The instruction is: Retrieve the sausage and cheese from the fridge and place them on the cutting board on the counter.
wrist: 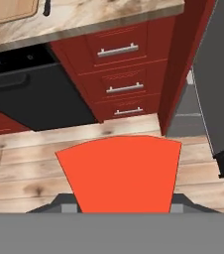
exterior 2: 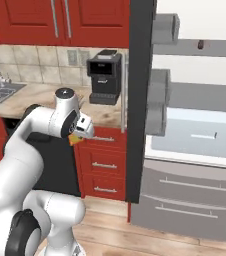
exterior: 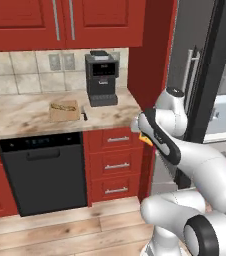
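The gripper (exterior: pixel 144 136) is clamping the cheese (wrist: pixel 120 173), a red-edged wedge, and holding it in front of the red drawers (exterior: pixel 116 160), below the counter's (exterior: pixel 30 117) front edge. The cutting board (exterior: pixel 64 110) is lying on the counter near its right end, just left of the coffee machine (exterior: pixel 102 78). The fridge (exterior 2: pixel 195 125) is standing open to the right, and a small dark item, maybe the sausage (exterior 2: pixel 200 45), is resting on its upper shelf.

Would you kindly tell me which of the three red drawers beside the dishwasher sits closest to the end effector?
The top drawer, just beneath the counter; the end effector, gripping the cheese, hangs level with it.
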